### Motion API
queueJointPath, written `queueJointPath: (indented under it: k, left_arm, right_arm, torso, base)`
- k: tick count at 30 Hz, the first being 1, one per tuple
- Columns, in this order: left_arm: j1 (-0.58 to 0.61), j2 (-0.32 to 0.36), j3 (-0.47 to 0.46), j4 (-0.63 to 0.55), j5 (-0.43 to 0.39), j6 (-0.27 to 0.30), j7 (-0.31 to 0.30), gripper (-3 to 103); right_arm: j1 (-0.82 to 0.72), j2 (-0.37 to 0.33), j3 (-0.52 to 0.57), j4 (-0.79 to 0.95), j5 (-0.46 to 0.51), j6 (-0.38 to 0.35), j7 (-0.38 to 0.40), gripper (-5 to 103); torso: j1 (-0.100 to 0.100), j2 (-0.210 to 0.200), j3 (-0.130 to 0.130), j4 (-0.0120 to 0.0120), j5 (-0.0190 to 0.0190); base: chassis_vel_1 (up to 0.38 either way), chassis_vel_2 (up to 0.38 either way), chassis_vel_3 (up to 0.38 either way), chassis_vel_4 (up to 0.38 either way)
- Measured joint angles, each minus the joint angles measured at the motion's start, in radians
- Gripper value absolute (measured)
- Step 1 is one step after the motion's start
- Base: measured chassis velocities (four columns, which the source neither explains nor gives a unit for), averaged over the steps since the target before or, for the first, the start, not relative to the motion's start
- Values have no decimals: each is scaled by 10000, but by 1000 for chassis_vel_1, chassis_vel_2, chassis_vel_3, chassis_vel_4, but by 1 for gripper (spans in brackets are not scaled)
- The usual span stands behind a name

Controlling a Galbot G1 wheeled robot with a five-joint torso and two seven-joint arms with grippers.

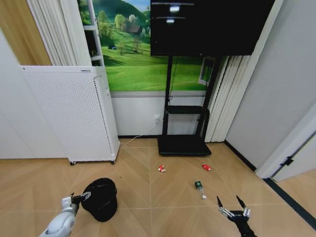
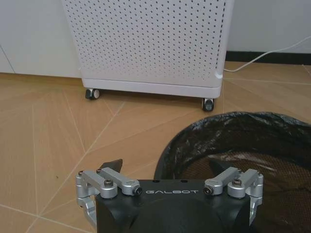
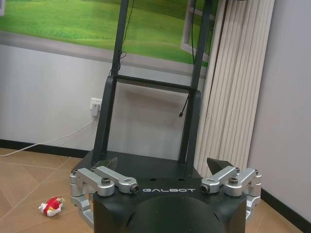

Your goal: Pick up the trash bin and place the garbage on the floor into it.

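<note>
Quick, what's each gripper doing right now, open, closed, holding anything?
Left gripper: open, straddling the trash bin rim, not clamped.
Right gripper: open, holding nothing, above the floor.

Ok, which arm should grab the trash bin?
Probably the left. The left gripper is open right at the rim of the trash bin; the right gripper hangs open across the floor near the green bottle.

Only thing you can actually read here is the brand name GALBOT, printed in pale letters on the black body of the left hand, and the same GALBOT again on the black body of the right hand. Anything on the little red-and-white wrapper is too small to read.
</note>
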Motion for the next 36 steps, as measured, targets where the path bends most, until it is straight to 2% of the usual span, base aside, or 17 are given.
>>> queueJointPath:
  k: [10,13,14,15,18,19,21,24,25,26,27,29,30,32,33,34,36]
  left_arm:
    - [-453,-261,548,683,198,-89,81,97]
    - [-537,-322,616,757,194,-115,45,90]
    - [-541,-311,647,761,172,-138,48,80]
    - [-541,-311,647,761,172,-138,48,80]
    - [-487,-248,654,748,172,-320,173,64]
    - [-487,-248,654,748,172,-320,173,64]
    - [-387,-177,597,637,90,-368,229,53]
    - [-343,-132,563,583,66,-369,257,53]
    - [-280,-55,519,479,22,-371,289,42]
    - [-223,16,433,365,0,-406,295,36]
    - [-223,16,433,365,0,-406,295,36]
    - [-89,159,305,125,-36,-463,329,26]
    - [-89,159,305,125,-36,-463,329,26]
    - [51,261,157,-73,-95,-520,353,15]
    - [51,261,157,-73,-95,-520,353,15]
    - [137,297,33,-202,-105,-577,338,5]
    - [207,333,-69,-332,-140,-595,287,3]
  right_arm:
    - [15,51,10,-58,73,-27,68,100]
    - [25,70,13,-113,68,-28,78,100]
    - [27,86,13,-130,65,-27,81,100]
    - [27,86,13,-130,65,-27,81,100]
    - [41,147,-10,-156,56,-27,83,100]
    - [41,147,-10,-156,56,-27,83,100]
    - [46,184,-25,-165,44,-25,81,100]
    - [45,196,-26,-166,34,-22,77,100]
    - [44,209,-27,-168,19,-17,73,100]
    - [44,212,-26,-168,7,-9,69,100]
    - [44,212,-26,-168,7,-9,69,100]
    - [44,201,-19,-158,4,-1,67,100]
    - [44,201,-19,-158,4,-1,67,100]
    - [44,161,35,-78,3,6,90,100]
    - [44,161,35,-78,3,6,90,100]
    - [36,130,103,-16,-57,14,178,100]
    - [26,104,176,7,-185,25,285,100]
  torso:
    - [0,5,0,1,12]
    - [0,7,0,1,11]
    - [-1,7,0,1,11]
    - [-1,7,0,1,11]
    - [0,6,2,1,1]
    - [0,6,2,1,1]
    - [2,6,5,1,-6]
    - [2,5,5,1,-9]
    - [3,5,7,1,-13]
    - [3,5,6,-2,-11]
    - [3,5,6,-2,-11]
    - [3,5,6,-1,-3]
    - [3,5,6,-1,-3]
    - [3,5,6,1,-6]
    - [3,5,6,1,-6]
    - [3,5,5,0,0]
    - [3,5,5,1,-3]
  base:
    - [0,0,0,0]
    - [0,0,0,0]
    - [0,0,0,0]
    - [0,0,0,0]
    - [0,0,0,0]
    - [0,0,0,0]
    - [0,0,0,0]
    - [0,0,0,0]
    - [0,0,0,0]
    - [0,0,0,0]
    - [0,0,0,0]
    - [0,0,0,0]
    - [0,0,0,0]
    - [0,0,0,0]
    - [0,0,0,0]
    - [0,0,0,0]
    - [0,0,0,0]
